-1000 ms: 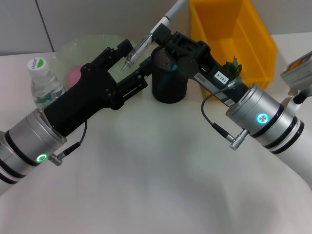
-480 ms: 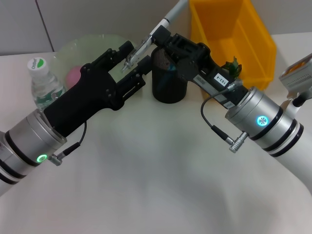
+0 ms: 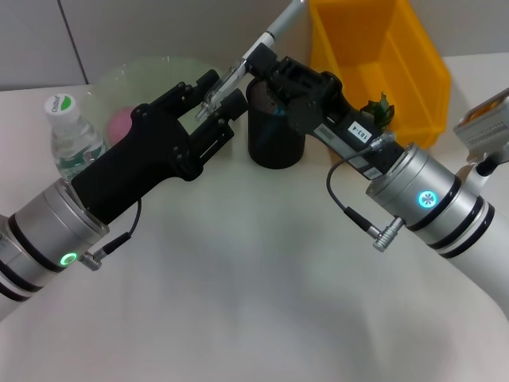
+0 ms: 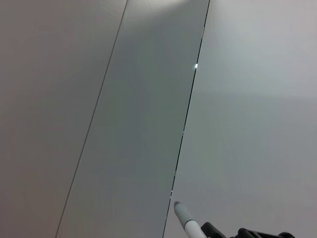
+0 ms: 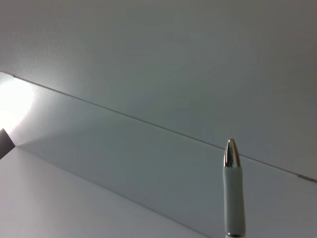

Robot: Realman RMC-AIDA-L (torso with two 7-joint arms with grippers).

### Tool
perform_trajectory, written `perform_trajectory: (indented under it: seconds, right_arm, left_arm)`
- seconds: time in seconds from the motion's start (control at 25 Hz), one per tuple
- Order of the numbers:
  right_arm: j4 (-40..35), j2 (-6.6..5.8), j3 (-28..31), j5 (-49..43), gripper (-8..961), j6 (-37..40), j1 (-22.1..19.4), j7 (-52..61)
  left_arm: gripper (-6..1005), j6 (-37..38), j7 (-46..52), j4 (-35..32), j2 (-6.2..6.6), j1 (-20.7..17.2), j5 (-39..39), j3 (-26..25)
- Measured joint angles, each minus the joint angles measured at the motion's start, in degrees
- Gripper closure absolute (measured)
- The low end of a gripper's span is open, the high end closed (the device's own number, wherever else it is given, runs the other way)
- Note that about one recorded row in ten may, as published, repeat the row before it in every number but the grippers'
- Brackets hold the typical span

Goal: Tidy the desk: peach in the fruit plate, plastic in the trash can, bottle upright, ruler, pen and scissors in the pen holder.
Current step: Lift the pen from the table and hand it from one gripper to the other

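The white pen with a clear barrel and silver tip (image 3: 253,49) is up in the air right over the black cylindrical pen holder (image 3: 274,127), tilted so its white end points up and away toward the wall and its clear end points down toward the left end effector. The right end effector (image 3: 256,67) is clamped on the middle of the pen, sitting well above the pen holder's rim. In the right wrist view the pen's silver tip (image 5: 231,153) sticks up against the plain grey wall, and the left wrist view catches just its white end (image 4: 184,216).

The left end effector (image 3: 216,97) is just beside the pen holder, fingers spread apart with the clear end of the pen between them. I can't tell whether they actually touch it.

Relative to the pen holder: the yellow plastic bin (image 3: 382,64) is right next to it on the robot's right side, with something small and green (image 3: 378,109) poking up at the bin's near edge. On the other side, past the left end effector, there's the pale green translucent fruit plate (image 3: 135,78) with a pink peach (image 3: 120,122) in it, partly hidden behind the arm. Further out that way is the clear plastic water bottle with a green-and-white cap (image 3: 70,135), standing upright on the white bench (image 3: 254,302).
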State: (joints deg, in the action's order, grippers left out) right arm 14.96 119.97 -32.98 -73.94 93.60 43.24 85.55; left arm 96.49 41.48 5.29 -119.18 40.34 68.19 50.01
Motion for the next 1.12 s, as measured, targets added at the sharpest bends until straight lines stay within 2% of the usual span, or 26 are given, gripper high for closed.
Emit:
perform_trajectory:
  seconds: [0.36, 0.56, 1.12]
  right_arm:
    - [-0.2, 0.00, 0.2, -0.5, 843, 0.0, -0.1, 0.6]
    - [-0.2, 0.00, 0.2, -0.6, 843, 0.0, -0.1, 0.6]
    - [-0.3, 0.00, 0.2, -0.6, 843, 0.0, 0.0, 0.7]
  left_arm:
    - [527, -0.1, 0.0, 0.1, 0.00, -0.3, -0.2, -0.7]
    - [653, -0.2, 0.0, 0.1, 0.00, -0.3, -0.3, -0.7]
    - [676, -0.6, 0.0, 0.1, 0.00, -0.3, -0.3, -0.7]
